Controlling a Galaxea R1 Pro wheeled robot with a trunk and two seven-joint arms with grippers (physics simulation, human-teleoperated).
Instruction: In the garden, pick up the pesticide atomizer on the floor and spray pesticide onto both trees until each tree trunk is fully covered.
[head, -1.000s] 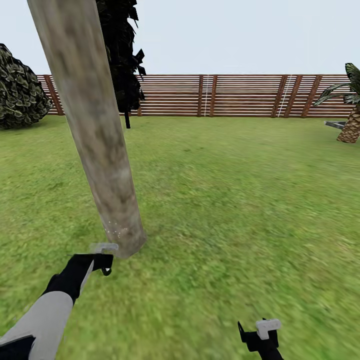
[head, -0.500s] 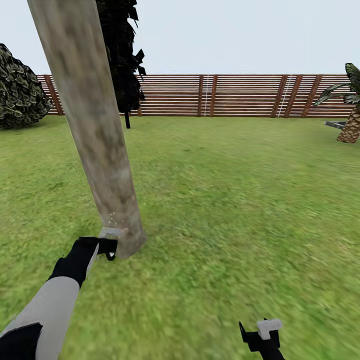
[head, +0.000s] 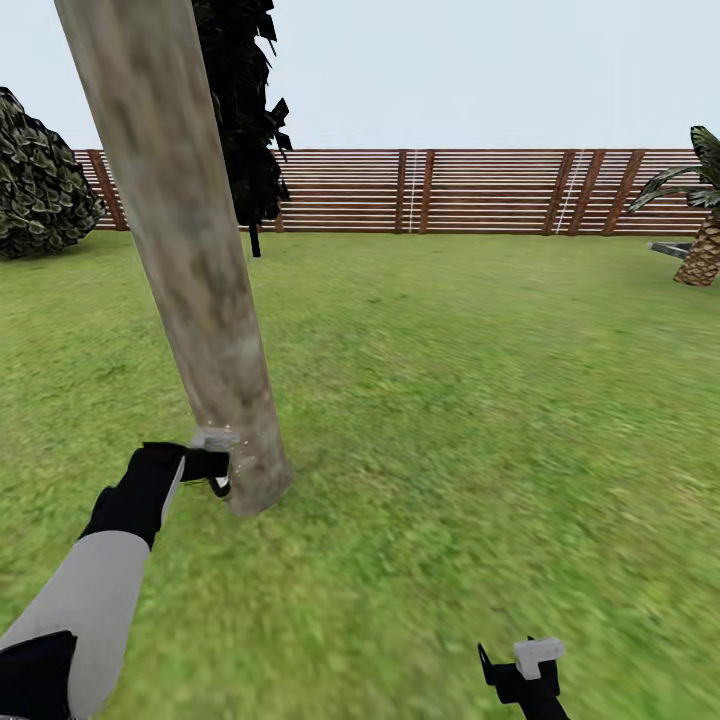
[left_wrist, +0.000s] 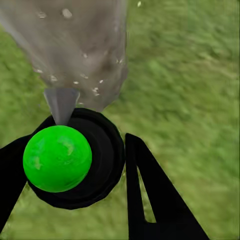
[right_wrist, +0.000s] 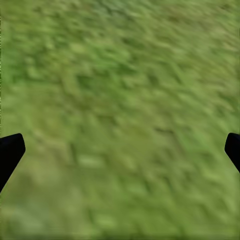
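Observation:
One tree trunk (head: 200, 260), thick and mottled beige-grey, leans up from the lawn at the left of the head view. My left gripper (head: 205, 468) is shut on the pesticide atomizer (head: 213, 440) right beside the trunk's base. In the left wrist view the atomizer (left_wrist: 57, 157) is a black round body with a bright green ball, its grey nozzle aimed at the trunk (left_wrist: 75, 45). Whitish pesticide specks (left_wrist: 80, 80) dot the bark there. My right gripper (head: 522, 668) hangs open and empty low over the grass (right_wrist: 120, 100). The second tree is out of view.
Green lawn (head: 470, 400) stretches to a brown slatted fence (head: 450, 190). A dark narrow tree (head: 245, 120) stands behind the trunk, a dark bush (head: 40, 180) at the far left, and a short palm (head: 705, 240) at the far right.
My left arm has lifted the atomizer up along the base of the trunk, closer to the bark. The right arm and the view have stayed still.

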